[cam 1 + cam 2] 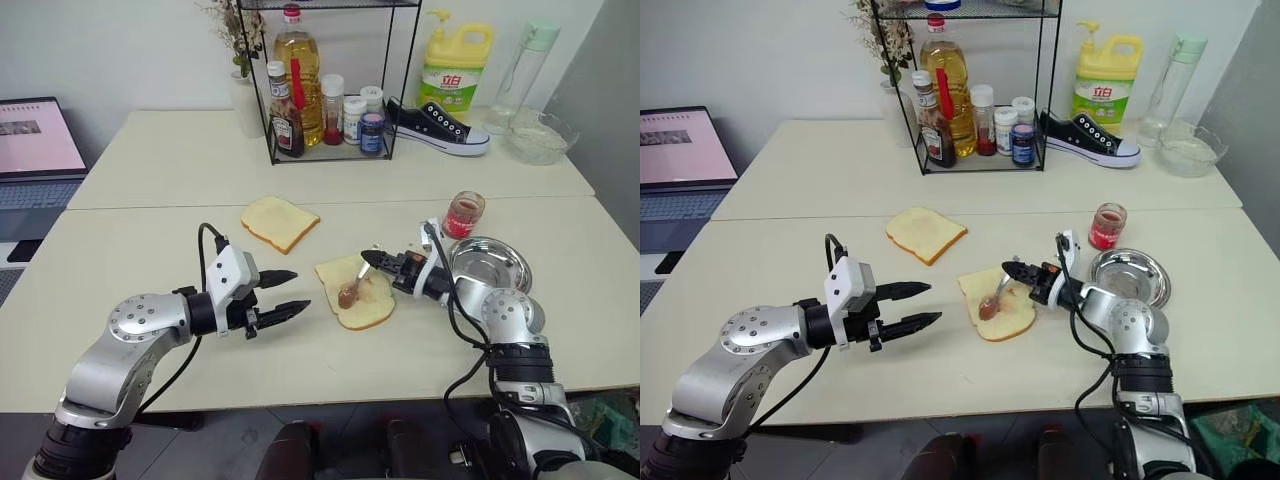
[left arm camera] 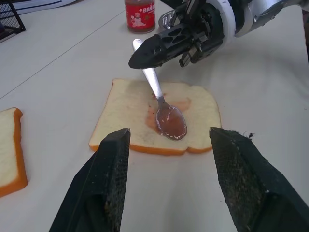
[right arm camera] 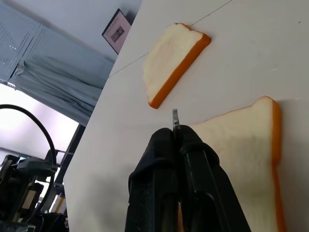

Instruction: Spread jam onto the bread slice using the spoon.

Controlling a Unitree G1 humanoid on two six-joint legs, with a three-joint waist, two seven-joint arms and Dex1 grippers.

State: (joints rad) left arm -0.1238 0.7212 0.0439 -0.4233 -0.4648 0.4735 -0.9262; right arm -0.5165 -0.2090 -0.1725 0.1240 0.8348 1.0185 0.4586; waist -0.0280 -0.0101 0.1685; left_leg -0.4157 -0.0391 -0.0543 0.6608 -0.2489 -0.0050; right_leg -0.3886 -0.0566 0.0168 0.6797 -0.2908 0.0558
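Right gripper [image 1: 372,258]: clamped tight on the spoon [image 2: 161,99] handle.
Left gripper [image 1: 285,293]: parted, nothing held.
Risk: bread slice [image 2: 145,121] could get dragged, since it's not pinned.

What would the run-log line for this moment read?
right gripper: shut on spoon | spoon bowl on bread slice, red smear there | left gripper: open, empty, beside slice | jam jar: upright by steel dish

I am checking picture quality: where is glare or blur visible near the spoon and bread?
Left wrist view: the spoon bowl shines with glare on the bread slice; the left gripper fingers look soft. Right wrist view: the right gripper is dark, with a bright window behind.
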